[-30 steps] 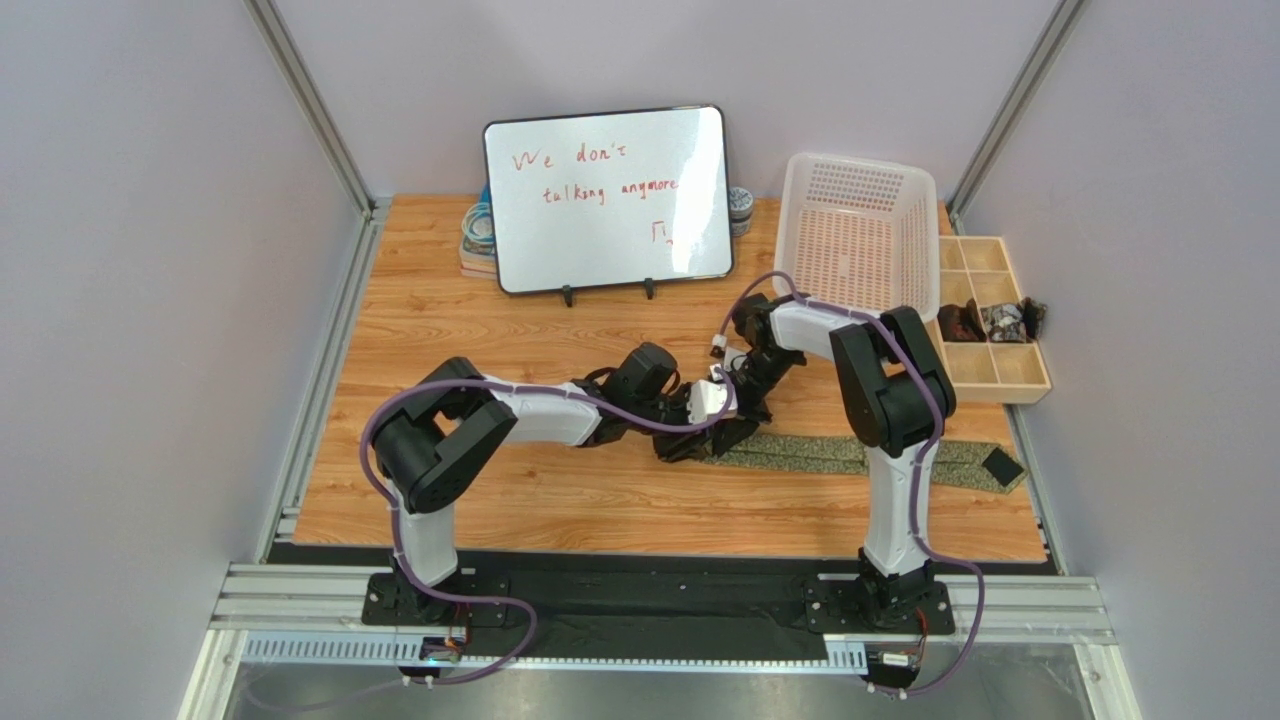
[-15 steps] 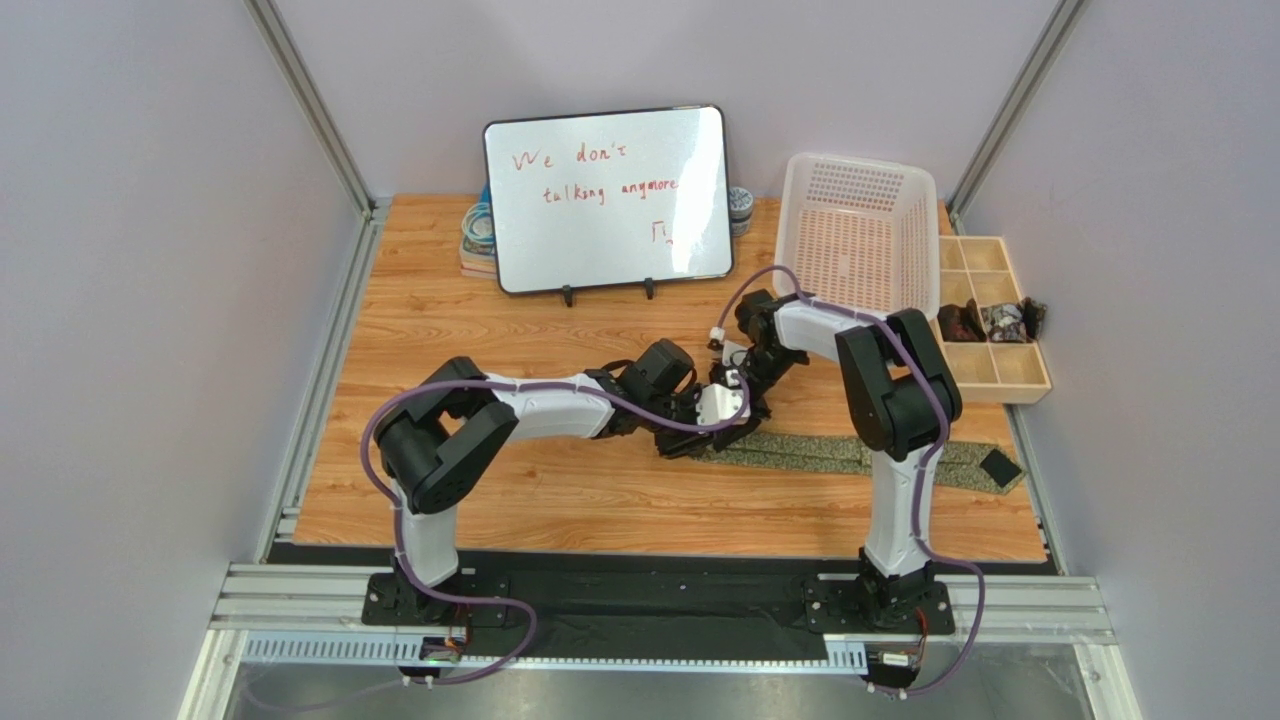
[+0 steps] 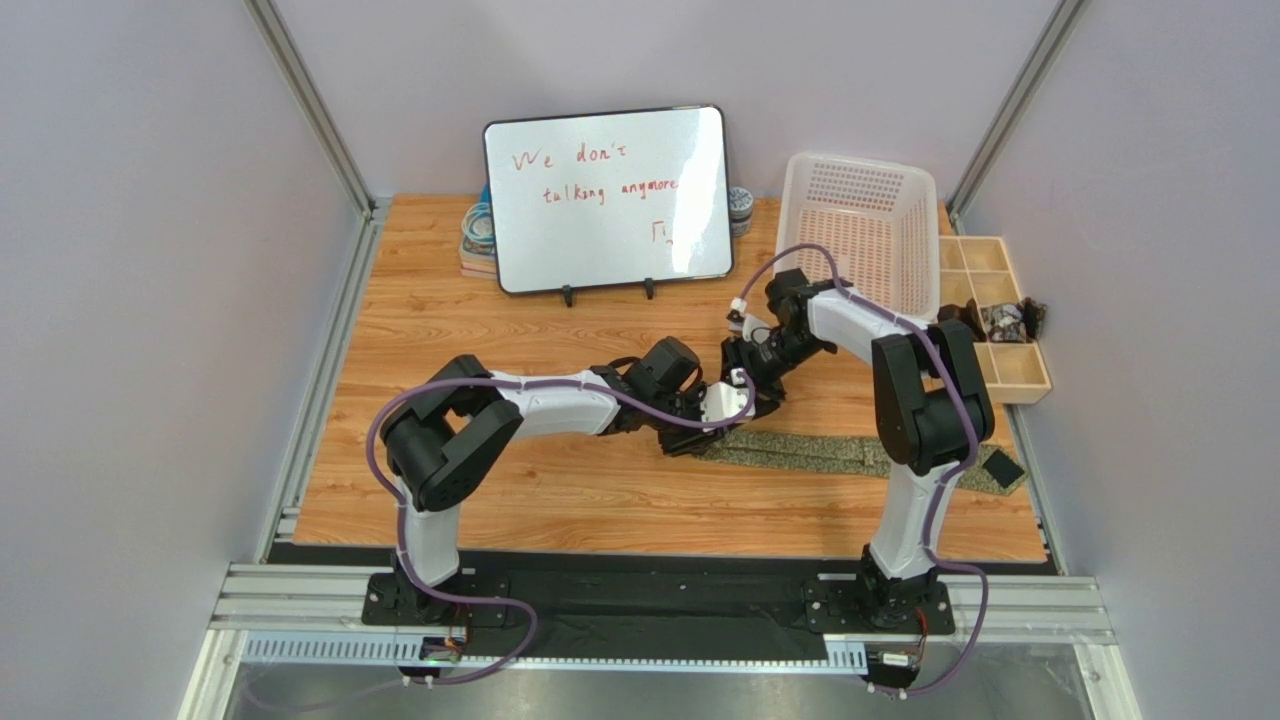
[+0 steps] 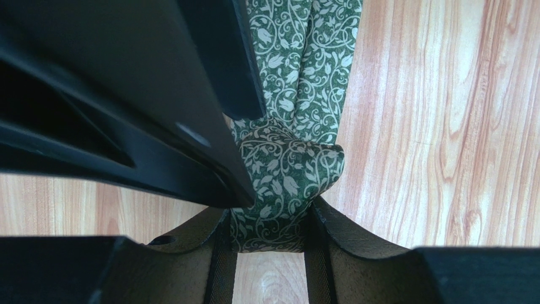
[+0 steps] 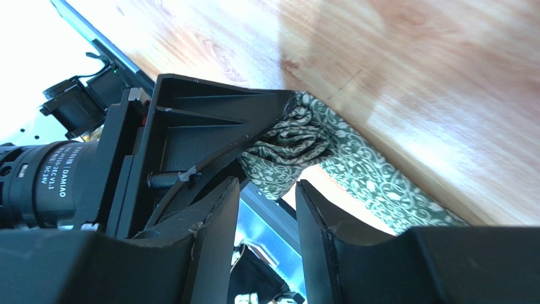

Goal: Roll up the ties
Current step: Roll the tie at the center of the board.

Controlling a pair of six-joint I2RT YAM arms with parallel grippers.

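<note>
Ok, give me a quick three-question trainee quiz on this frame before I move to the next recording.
1. True or false: the left gripper has its jaws shut on the rolled end of the green tie.
2. Fill in: the compartment tray sits to the ___ of the white basket.
3. Multiple choice: the unrolled part of the tie is A) bunched in a heap, B) lying in a flat strip on the wooden table, C) hanging in the air.
Key: 1 true; 2 right; 3 B.

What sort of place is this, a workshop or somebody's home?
Probably a robot test booth: left arm and right arm bolted at a wooden table, plain walls closing it in, a tie laid out.
</note>
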